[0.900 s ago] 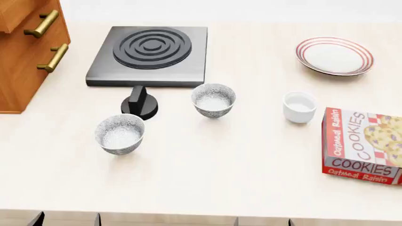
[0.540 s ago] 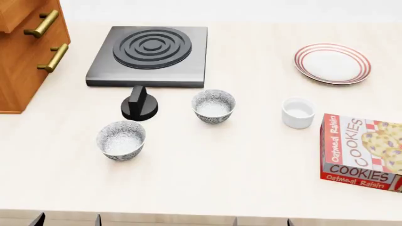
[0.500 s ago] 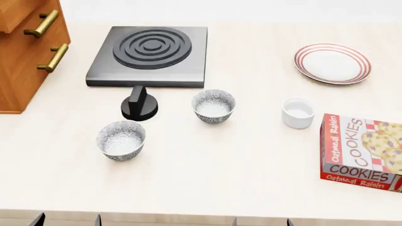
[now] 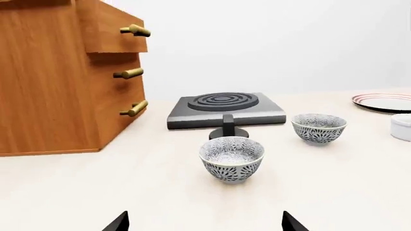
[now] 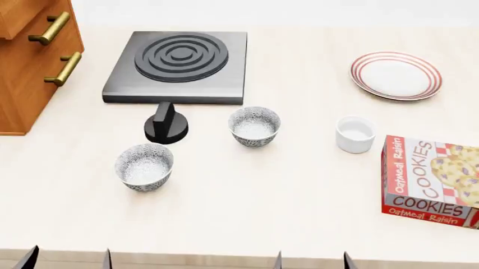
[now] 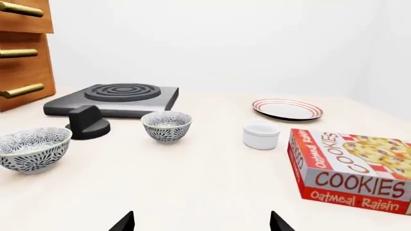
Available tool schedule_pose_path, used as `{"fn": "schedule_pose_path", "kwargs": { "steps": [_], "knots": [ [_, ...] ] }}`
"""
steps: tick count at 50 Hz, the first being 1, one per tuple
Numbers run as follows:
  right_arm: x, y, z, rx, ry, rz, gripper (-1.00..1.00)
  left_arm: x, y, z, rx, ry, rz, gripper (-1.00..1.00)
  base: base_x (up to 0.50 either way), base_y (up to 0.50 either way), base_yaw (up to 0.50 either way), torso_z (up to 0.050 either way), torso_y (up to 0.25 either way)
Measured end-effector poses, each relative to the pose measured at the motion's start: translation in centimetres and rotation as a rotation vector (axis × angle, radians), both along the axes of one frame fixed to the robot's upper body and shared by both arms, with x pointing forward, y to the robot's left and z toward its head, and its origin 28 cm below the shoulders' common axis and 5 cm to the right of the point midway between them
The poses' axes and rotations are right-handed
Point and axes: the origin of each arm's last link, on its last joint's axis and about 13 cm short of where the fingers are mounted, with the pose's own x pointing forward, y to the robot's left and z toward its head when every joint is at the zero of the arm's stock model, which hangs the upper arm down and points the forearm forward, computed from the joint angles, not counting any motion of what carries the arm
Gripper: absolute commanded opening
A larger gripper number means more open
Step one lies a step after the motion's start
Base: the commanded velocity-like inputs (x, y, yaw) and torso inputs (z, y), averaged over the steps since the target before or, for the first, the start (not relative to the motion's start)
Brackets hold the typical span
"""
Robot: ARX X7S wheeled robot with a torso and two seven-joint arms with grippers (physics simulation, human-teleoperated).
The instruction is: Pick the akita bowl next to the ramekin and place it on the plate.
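Stood upright on the pale tabletop (image 5: 262,196): akita bowl (image 5: 254,126), just left of the ramekin (image 5: 355,134) with a clear gap between, touching nothing. Same akita bowl seen in right wrist view (image 6: 166,126) and left wrist view (image 4: 318,128), empty in both.

Ramekin as landmark:
- Plate (image 5: 396,75) sat behind it and slightly right, well apart, flat on the tabletop, empty.
- Cookie box (image 5: 430,180), red and white, "Oatmeal Raisin COOKIES" printed, lay just to its front right, near but not touching.
- 2nd patterned bowl (image 5: 144,166) stood far to its left and nearer the robot, well apart from the akita bowl.
- Black knob (image 5: 166,123) sat left of the akita bowl, in front of the black hotplate (image 5: 179,66).
- Wooden drawer unit (image 5: 33,56) with brass handles stood at the far left.

Left pincer (image 5: 67,260): only 2 dark fingertips visible at the near tabletop edge, spread wide, nothing between them. Left wrist view (image 4: 202,222) confirmed the wide gap, pointed toward the 2nd patterned bowl.

Right pincer (image 5: 311,261): 2 fingertips visible at the near edge, also spread wide and empty. Right wrist view (image 6: 201,222) agreed; akita bowl and ramekin both well ahead of it.
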Motion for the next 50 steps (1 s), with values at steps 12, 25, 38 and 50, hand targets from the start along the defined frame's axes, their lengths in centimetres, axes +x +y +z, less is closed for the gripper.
{"fn": "schedule_pose_path", "kwargs": {
  "steps": [12, 25, 38, 50],
  "knots": [
    [-0.2, 0.1, 2.4, -0.015, -0.035, -0.002, 1.0, -0.3, 0.1, 2.1, 0.049, -0.045, -0.017, 1.0, 0.0, 0.0, 0.0, 0.0, 0.0],
    [-0.7, 0.4, 5.7, -0.019, -0.081, 0.018, 1.0, -0.6, 0.2, 4.9, 0.075, -0.083, -0.038, 1.0, 0.0, 0.0, 0.0, 0.0, 0.0],
    [-1.3, 0.5, 8.3, -0.034, -0.109, 0.035, 1.0, -1.1, 0.3, 7.5, 0.09, -0.117, -0.055, 1.0, 0.0, 0.0, 0.0, 0.0, 0.0],
    [-2.2, 0.6, 10.6, -0.032, -0.134, 0.056, 1.0, -2.0, 0.6, 9.9, 0.091, -0.147, -0.076, 1.0, 0.0, 0.0, 0.0, 0.0, 0.0]
  ]
}}
